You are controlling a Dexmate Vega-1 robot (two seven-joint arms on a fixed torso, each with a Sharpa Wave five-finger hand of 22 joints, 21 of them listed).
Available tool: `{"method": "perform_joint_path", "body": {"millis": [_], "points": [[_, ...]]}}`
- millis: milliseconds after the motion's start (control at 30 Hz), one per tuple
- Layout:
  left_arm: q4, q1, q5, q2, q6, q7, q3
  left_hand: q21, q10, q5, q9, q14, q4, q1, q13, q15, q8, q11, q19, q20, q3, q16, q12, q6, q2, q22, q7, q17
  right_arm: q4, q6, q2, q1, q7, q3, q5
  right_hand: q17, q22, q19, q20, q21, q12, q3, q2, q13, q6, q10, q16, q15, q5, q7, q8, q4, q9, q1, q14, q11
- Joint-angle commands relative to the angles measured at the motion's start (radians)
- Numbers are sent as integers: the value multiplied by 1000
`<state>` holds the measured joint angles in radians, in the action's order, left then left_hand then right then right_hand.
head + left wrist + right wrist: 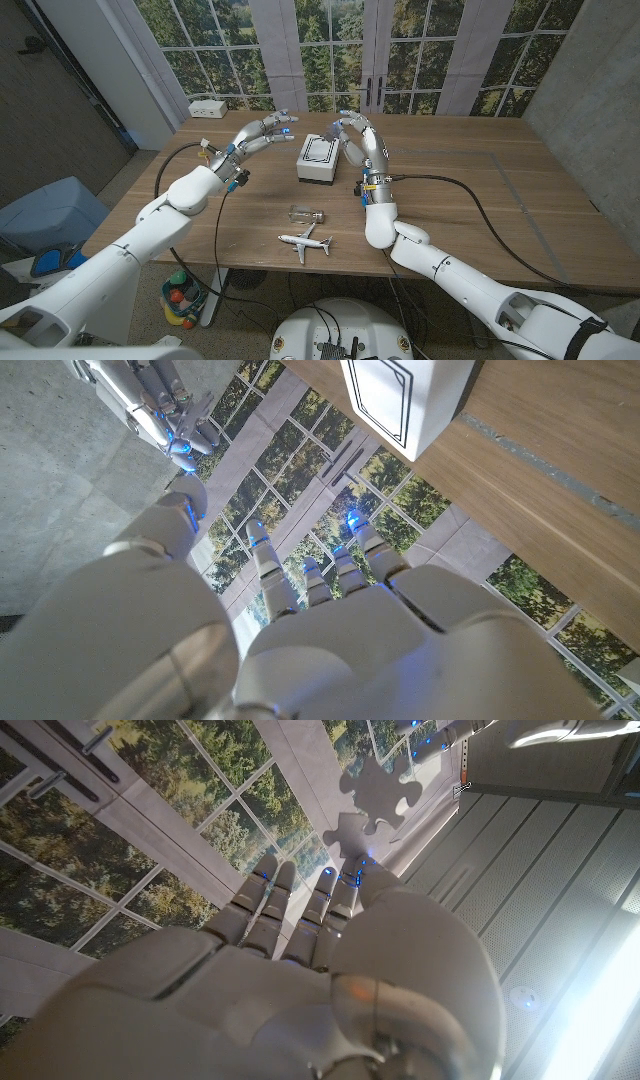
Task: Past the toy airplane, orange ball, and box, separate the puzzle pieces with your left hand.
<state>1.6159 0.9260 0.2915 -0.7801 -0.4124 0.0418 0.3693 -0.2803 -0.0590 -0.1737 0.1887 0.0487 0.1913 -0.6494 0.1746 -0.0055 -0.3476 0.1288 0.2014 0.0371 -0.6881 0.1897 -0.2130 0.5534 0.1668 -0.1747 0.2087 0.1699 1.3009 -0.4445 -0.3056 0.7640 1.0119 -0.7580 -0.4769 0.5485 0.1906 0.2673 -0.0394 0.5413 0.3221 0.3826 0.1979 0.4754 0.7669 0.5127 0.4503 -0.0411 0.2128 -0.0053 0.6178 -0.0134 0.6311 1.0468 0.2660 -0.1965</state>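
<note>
Both arms reach over the wooden bench (470,190) toward its far side, the hands raised above the surface on either side of the white box (320,159).

Right hand (352,132): lifted above the box's right side, fingers curled inward. In the right wrist view the right hand's fingertips (345,880) pinch the lower of two grey interlocked puzzle pieces (375,805), which hang in the air against the window panes and remain joined. The upper piece reaches toward the other hand's blue-lit fingertips at the frame edge; whether they touch it cannot be told.

Left hand (262,133): raised to the left of the box, fingers extended toward the right hand, blue lights showing at the fingertips. In the left wrist view the left hand (330,610) has its fingers apart and somewhat curled, with nothing seen between them; whether it grips a piece cannot be told.

White box: stands upright on the bench between the two hands. A thin black rounded rectangle is drawn on its top and on the face seen in the left wrist view; no legible writing or brand appears on it.

Toy airplane (305,242): white, lying on the bench near the front edge, well apart from both hands. Just behind it stands a small clear container (306,215). A white socket strip (208,107) rests at the far left corner of the bench. Black cables trail from each wrist across the bench.
</note>
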Motion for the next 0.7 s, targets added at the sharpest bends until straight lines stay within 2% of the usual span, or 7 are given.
{"method": "perform_joint_path", "body": {"millis": [33, 333, 567, 700], "points": [[-27, -14, -38, 69, -60, -31, 22, 5, -24, 1, 1, 27, 0, -32, 3, -12, -15, 6, 28, -4, 12, 5, -8, 46, 4, -5, 3, 3, 33, -45, 13, 25, -56, 32, 38, 7, 3, -9, -68, 3, 8, 7, 0, 9, -5, 10, 5, -166, 4, 7, 11, 5, 57, -12, -3, -4], [-31, -13, -70, 106, -78, -72, 28, 6, -55, 3, 3, 51, 1, -70, 4, -33, -32, 13, 58, -17, 30, 4, -8, 104, 12, -6, -1, 3, 52, -66, 22, 40, -87, 49, 46, 19, 3, -16, -63, 5, 19, 11, 0, 26, -13, 17, 10, -164, 3, 12, 26, 6, 80, -17, -3, -2], [-15, -5, -101, 126, -62, -111, 34, 11, -79, 3, 8, 82, 1, -115, 4, -54, -52, 19, 79, -23, 51, 5, -4, 156, 16, -6, -33, 3, 65, -80, 23, 54, -106, 61, 51, 28, 3, -20, -59, 8, 29, 16, -2, 41, -14, 21, 10, -163, 1, 17, 40, 5, 98, -20, -6, 2], [-10, -8, -106, 127, -50, -104, 44, 14, -82, 4, 12, 83, 1, -126, 5, -58, -54, 16, 82, -27, 59, 2, -1, 152, 18, -6, -41, 2, 74, -84, 23, 61, -109, 67, 44, 31, 3, -21, -58, 9, 33, 18, -2, 47, -17, 23, 11, -162, 1, 17, 44, 5, 105, -22, -6, 2]]}}
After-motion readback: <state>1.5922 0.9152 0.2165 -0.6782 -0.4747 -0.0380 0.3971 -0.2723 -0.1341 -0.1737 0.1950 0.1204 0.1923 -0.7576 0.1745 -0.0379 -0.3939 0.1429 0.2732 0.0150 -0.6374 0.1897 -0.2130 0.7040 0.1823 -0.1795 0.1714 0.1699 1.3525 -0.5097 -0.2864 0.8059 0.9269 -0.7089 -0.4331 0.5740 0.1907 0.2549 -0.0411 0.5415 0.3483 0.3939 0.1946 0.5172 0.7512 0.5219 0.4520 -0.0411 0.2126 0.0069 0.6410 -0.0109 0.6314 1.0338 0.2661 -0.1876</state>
